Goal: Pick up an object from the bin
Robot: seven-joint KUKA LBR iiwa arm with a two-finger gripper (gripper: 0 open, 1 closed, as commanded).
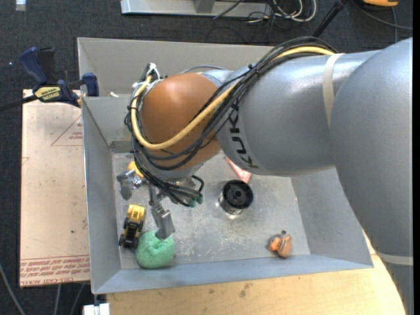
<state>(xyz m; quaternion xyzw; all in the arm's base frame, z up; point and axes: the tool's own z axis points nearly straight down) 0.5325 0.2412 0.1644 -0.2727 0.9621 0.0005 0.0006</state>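
My gripper hangs low over the bin's near left corner, under the arm's orange cover. It is open, with nothing between its fingers. One grey finger reaches down to the top edge of a green crumpled lump. The other finger stands further left, near the bin's left wall. A small yellow and black toy vehicle lies just left of the green lump, below the gap between the fingers.
A black round cap-like cylinder stands mid-bin to the right of the gripper. A small orange and brown piece lies near the front wall. A pink thing peeks out from under the arm, which covers the bin's back and right.
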